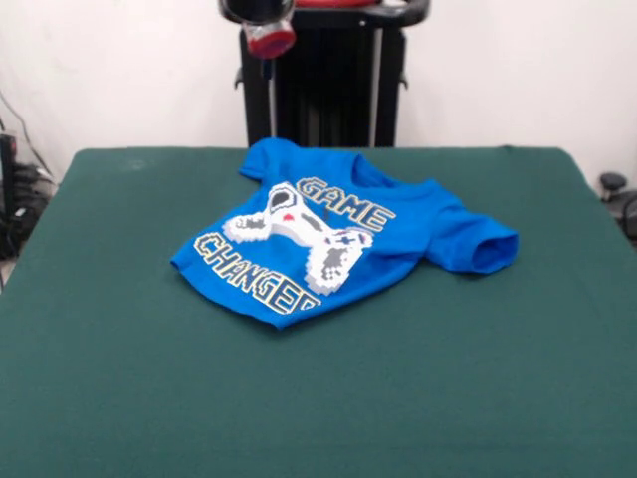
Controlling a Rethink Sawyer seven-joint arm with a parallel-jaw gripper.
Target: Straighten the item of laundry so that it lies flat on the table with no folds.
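Observation:
The item of laundry (333, 239), a bright blue T-shirt, lies print up a little beyond the middle of the green table (119, 378). It is turned at an angle, with "GAME CHANGER" and the white controller print running diagonally. One sleeve (486, 249) sticks out to the right and stands up slightly, open at its cuff. The other sleeve (271, 159) points toward the far edge. The cloth is rumpled, and its near edge looks tucked under by the lettering. The gripper (270, 42) hangs high at the top edge, above and beyond the shirt and apart from it.
The black pedestal (323, 90) stands just past the table's far edge. Cables and dark gear (15, 189) sit off the left side. A small black object (612, 184) lies off the right side. Green cloth shows on the shirt's left, right and near sides.

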